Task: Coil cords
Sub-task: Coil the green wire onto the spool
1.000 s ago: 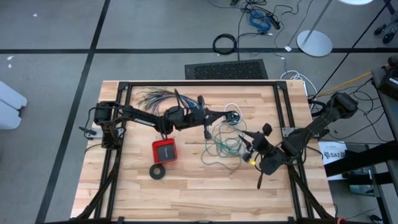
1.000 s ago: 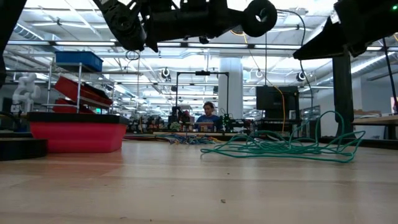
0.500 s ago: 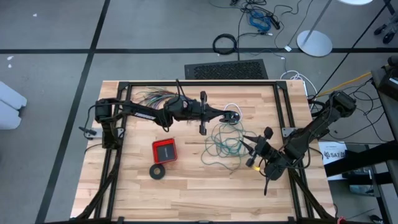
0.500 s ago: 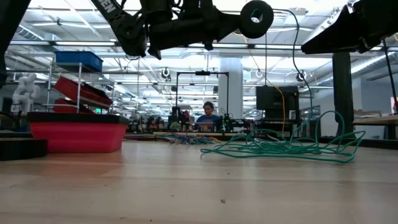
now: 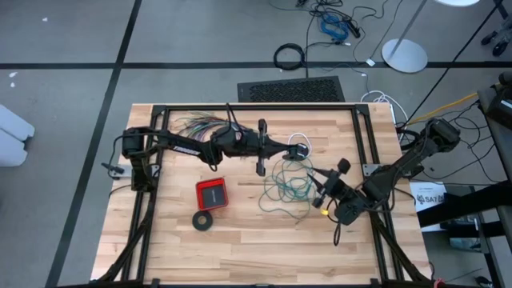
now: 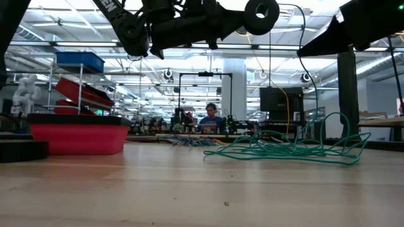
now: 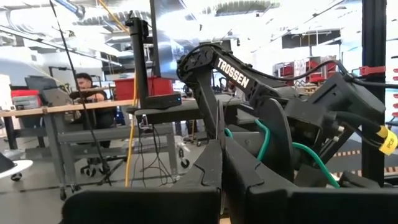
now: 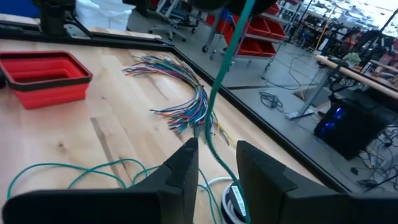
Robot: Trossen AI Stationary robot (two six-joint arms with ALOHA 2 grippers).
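Note:
The teal wire (image 5: 286, 186) lies as a loose tangle (image 6: 284, 149) on the table's middle right. One strand (image 8: 217, 81) rises in a slack curve from it to my left gripper (image 5: 306, 150), which is shut on it well above the table. That strand passes through the gap of my right gripper (image 8: 216, 158), which is open and stands just right of the tangle (image 5: 318, 182). The white cord (image 5: 298, 138) with its black round piece (image 8: 231, 199) lies on the table under both grippers. My left gripper pinches the teal wire (image 7: 227, 132) between the free ends of its two shut fingers (image 7: 211, 168), which lie about level and point toward the table's right edge. From there the wire runs down, slack and curving, to the tangle on the table. My right gripper has the strand between its fingers (image 8: 186, 165); I cannot tell whether they touch it.
A fan of many-coloured wires (image 5: 196, 124) lies at the far left. A red box (image 5: 212, 194) and a black ring (image 5: 203, 221) sit near the table's middle left. A black frame (image 5: 368, 136) borders the table. People sit at benches behind it.
My left wrist has rolled, still shut on the wire. My right gripper drew back toward the near edge, then returned, rolling slightly. The tangle has stayed on the table.

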